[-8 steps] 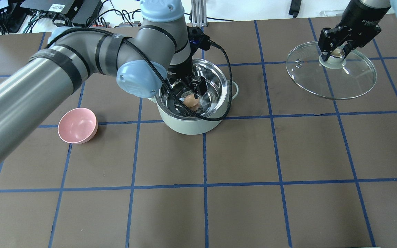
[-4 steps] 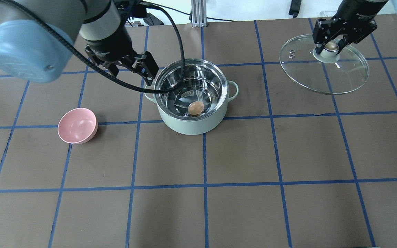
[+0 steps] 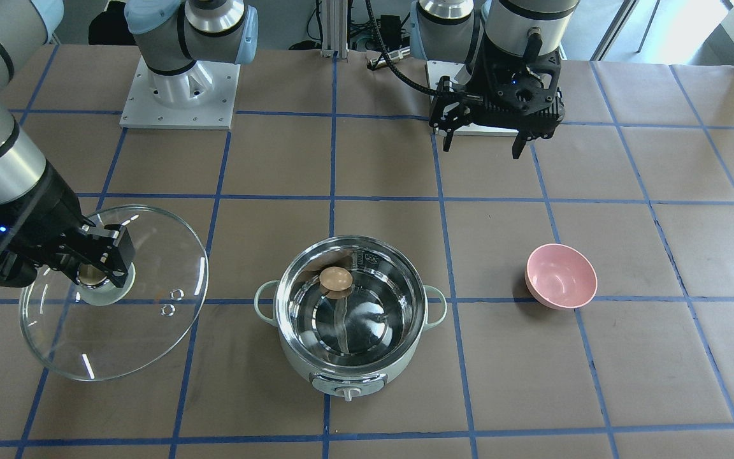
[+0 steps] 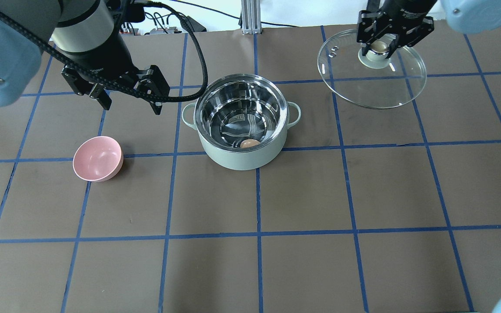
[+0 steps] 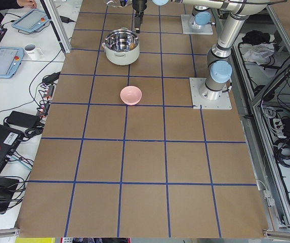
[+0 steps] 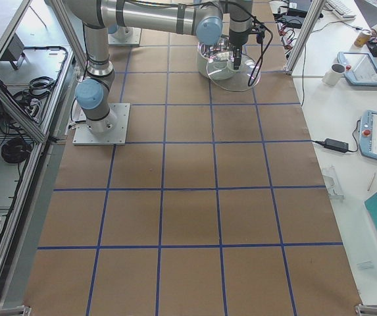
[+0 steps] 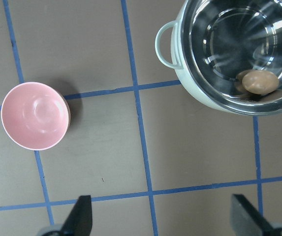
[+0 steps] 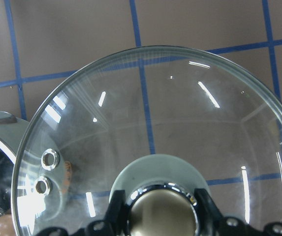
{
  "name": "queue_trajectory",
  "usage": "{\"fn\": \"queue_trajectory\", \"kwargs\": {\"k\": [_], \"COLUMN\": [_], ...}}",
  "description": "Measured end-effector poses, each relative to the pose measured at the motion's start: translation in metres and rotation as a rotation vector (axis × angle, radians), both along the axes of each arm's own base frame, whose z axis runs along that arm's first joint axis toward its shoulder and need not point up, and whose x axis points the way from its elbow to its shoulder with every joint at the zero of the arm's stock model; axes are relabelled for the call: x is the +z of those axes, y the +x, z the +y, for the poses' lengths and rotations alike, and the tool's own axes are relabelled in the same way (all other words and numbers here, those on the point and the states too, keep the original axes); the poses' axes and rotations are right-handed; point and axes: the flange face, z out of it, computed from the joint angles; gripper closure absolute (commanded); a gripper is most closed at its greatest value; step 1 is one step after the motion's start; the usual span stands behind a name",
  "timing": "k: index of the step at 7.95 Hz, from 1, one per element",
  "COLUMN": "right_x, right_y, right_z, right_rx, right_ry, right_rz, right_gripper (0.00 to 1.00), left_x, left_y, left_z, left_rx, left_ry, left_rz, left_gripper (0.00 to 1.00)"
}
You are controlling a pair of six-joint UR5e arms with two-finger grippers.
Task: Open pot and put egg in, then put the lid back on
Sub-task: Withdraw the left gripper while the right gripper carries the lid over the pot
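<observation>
The mint-green pot (image 4: 242, 158) stands open at the table's middle, also in the front view (image 3: 297, 363) and the left wrist view (image 7: 163, 46). The tan egg (image 4: 250, 143) lies on its steel floor against the wall (image 3: 335, 279) (image 7: 260, 81). My left gripper (image 4: 131, 106) is open and empty, raised to the left of the pot (image 3: 482, 148). My right gripper (image 4: 379, 45) is shut on the tan knob of the glass lid (image 4: 372, 87) and holds it tilted in the air, right of and behind the pot (image 3: 118, 338) (image 8: 170, 113).
A small pink bowl (image 4: 97, 158) sits on the table left of the pot, near the left gripper (image 3: 561, 275) (image 7: 34, 115). The brown table has a blue tape grid. Both arm bases stand at the table's back edge.
My left gripper let go of the egg, rose out of the pot and moved left. The egg rolled to the pot's wall. My right gripper carried the lid left, nearer the pot.
</observation>
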Motion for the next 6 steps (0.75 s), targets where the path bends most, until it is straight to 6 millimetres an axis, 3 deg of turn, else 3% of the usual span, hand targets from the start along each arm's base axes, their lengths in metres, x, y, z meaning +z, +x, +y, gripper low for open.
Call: {"fn": "queue_trajectory", "kwargs": {"k": [4, 6], "right_x": [-0.019, -0.023], "right_y": [0.107, 0.148], "right_z": [0.001, -0.004], "right_rx": [-0.113, -0.156], "right_ry": [-0.037, -0.063], "right_rz": [-0.036, -0.053], "right_gripper": [1.0, 1.0], "left_x": [-0.005, -0.006], "left_y": [0.022, 0.035], "left_z": [-0.008, -0.014], "left_rx": [0.065, 0.099], "left_ry": [0.022, 0.027], "left_rz": [0.007, 0.043], "left_gripper": [0.0, 0.0]}}
